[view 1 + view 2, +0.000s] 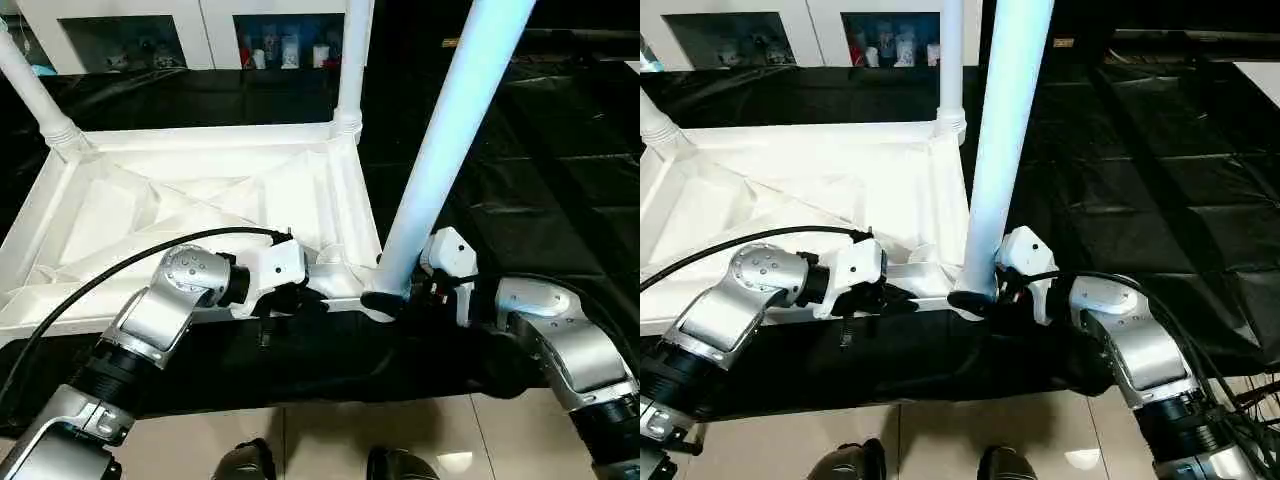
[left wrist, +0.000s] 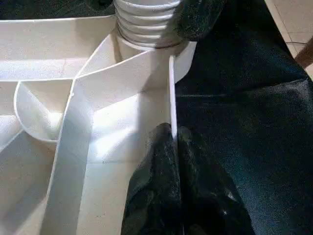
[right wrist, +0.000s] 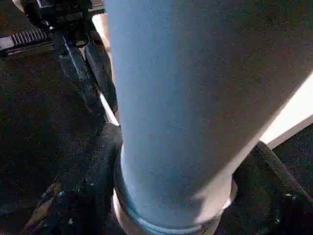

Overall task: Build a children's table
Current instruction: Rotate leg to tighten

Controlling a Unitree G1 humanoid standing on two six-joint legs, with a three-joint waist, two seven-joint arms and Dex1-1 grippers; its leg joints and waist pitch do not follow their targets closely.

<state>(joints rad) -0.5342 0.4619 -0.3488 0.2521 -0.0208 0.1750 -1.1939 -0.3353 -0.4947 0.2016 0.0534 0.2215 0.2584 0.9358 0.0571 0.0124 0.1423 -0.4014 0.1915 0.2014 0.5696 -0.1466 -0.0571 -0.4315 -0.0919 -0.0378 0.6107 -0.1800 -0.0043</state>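
Note:
The children's table top (image 1: 200,195) lies upside down on black cloth, its ribbed underside facing up. Two white legs stand in its far corner sockets, one at the left (image 1: 30,90) and one at the right (image 1: 352,60). A third leg (image 1: 440,150) rises from the near right socket (image 2: 146,34). My left gripper (image 1: 305,295) is shut on the thin near rim wall (image 2: 172,93) just left of that socket. My right gripper (image 1: 385,300) stands open around the base of the third leg. One finger (image 3: 102,161) lies against the tube and the other finger (image 3: 274,176) stands slightly off it.
Black cloth (image 1: 520,180) covers the work surface to the right and front of the top. White cabinets (image 1: 200,20) stand behind. Tiled floor (image 1: 330,440) and my feet (image 1: 400,465) lie below the near edge. A black cable (image 1: 100,275) arcs over my left forearm.

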